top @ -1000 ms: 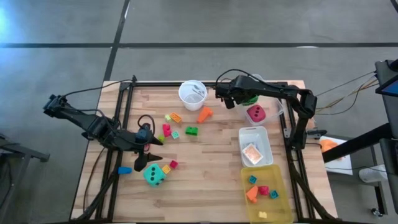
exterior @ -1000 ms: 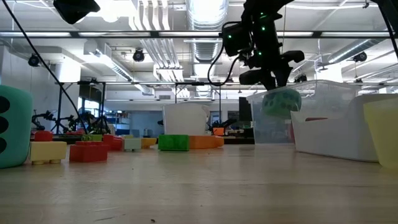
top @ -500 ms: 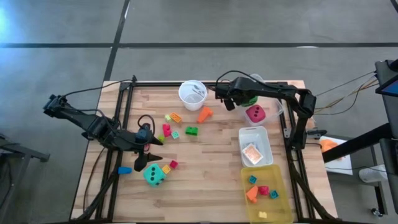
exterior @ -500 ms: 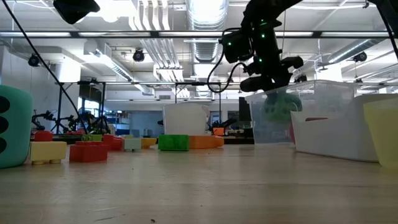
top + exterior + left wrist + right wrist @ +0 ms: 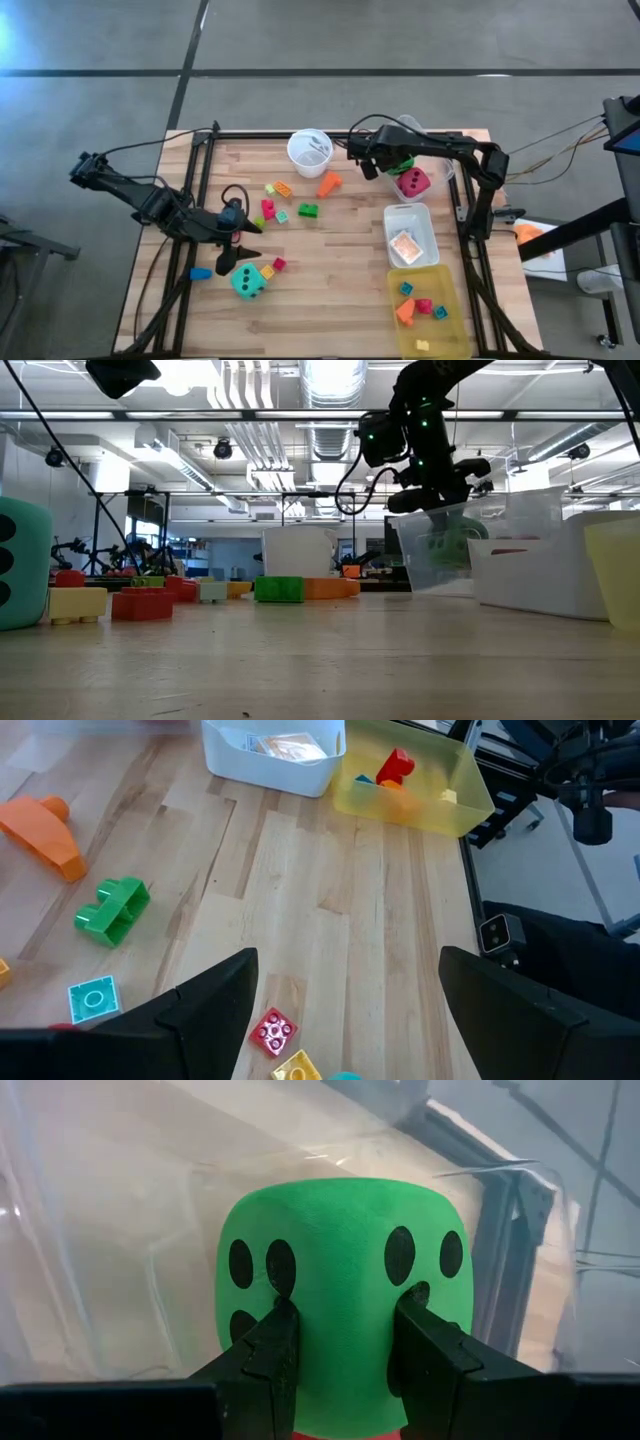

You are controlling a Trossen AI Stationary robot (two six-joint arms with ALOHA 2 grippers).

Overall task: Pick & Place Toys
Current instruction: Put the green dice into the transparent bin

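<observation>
My right gripper (image 5: 340, 1350) pinches the green die (image 5: 340, 1290) inside the clear bin (image 5: 440, 545); releasing off-centre risks rebound off the red-pink die (image 5: 411, 182).

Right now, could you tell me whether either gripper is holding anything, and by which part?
The right gripper pinches the green die across the edge between two pip-marked faces, inside the clear bin. The left gripper holds nothing.

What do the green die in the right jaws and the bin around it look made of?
Green die: likely soft foam, matte; the jaws dent its faces. Bin: clear, glossy, probably thin plastic; the die shows through its wall.
</observation>
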